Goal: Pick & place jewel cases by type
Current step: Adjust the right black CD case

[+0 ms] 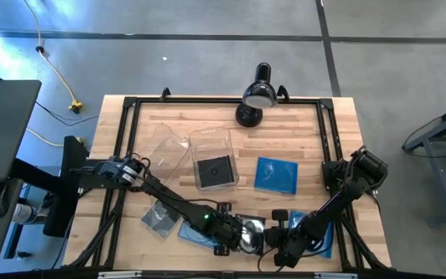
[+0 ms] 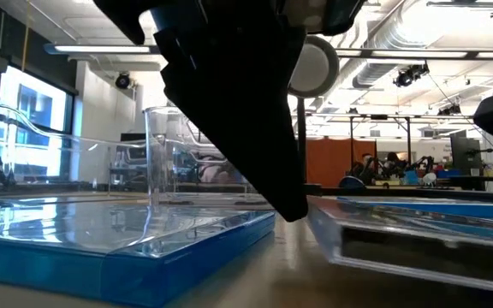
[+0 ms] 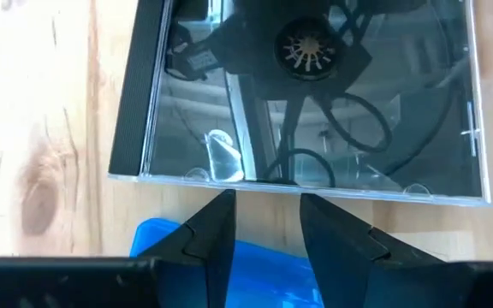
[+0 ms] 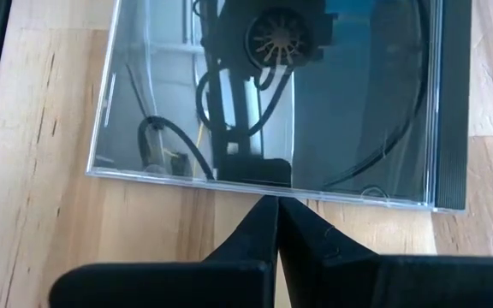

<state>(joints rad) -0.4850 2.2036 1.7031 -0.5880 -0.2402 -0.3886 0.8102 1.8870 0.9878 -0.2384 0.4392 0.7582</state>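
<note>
- Two grippers meet at the bench's front edge around our dark jewel case.
- Left gripper: fingers spread, facing its edge.
- Right gripper: fingers pressed together, empty.

blue jewel case; black jewel case; light wood table

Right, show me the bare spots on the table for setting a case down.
Bare wood lies between the lamp and the blue case, and along the left edge beside the tipped bin. The front edge is crowded: both grippers and several cases sit there.
</note>
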